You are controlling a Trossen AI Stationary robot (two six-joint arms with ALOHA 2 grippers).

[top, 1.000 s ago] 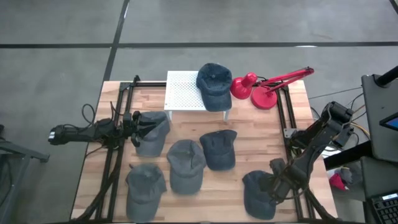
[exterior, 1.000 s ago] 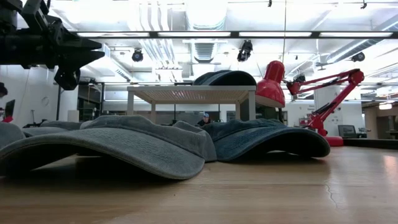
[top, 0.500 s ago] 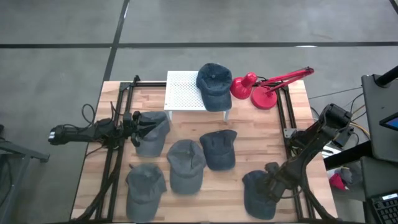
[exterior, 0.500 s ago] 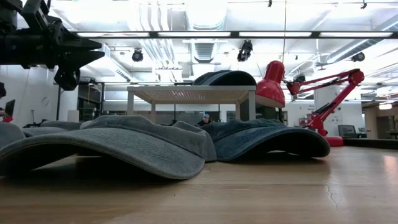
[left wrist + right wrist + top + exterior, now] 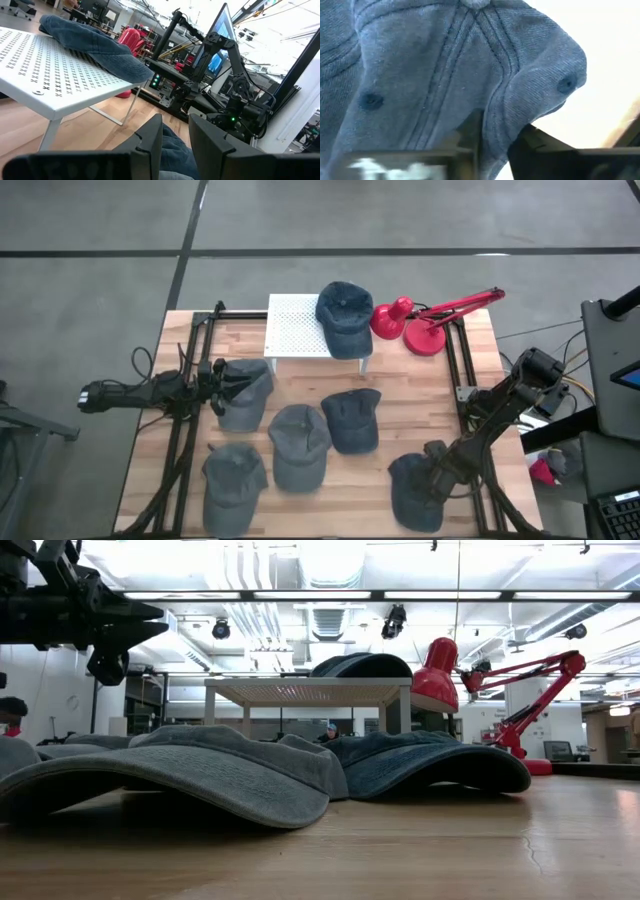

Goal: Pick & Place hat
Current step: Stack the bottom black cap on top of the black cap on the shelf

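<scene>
Right gripper (image 5: 428, 480) presses down on the blue hat (image 5: 412, 492) at the table's near right corner, seen from above; its dark arm slants in from the right edge. Across the wooden table (image 5: 400, 395), the left gripper (image 5: 222, 381) hangs raised at the left side, its tips above another hat (image 5: 245, 392). Three more hats lie in the middle and near left. A sixth hat (image 5: 343, 316) rests on the right end of a white perforated stand (image 5: 298, 326) at the far side, beside a red desk lamp (image 5: 425, 325).

From table height, grey-blue hats (image 5: 200, 775) fill the foreground, with the white stand (image 5: 310, 692), its hat (image 5: 362, 665) and the red lamp (image 5: 500, 690) behind. A dark arm (image 5: 70, 615) hangs at upper left.

Left wrist camera: the left arm's two dark fingers (image 5: 150, 145) stand a narrow gap apart with blue fabric between them, though whether they pinch it cannot be told. Beyond are the white stand (image 5: 45, 70), its hat (image 5: 95, 45) and the right arm (image 5: 235, 85).

Right wrist camera: blue hat fabric (image 5: 445, 65) fills the frame, and the right arm's fingers (image 5: 530, 145) are clamped on a fold of the crown.
</scene>
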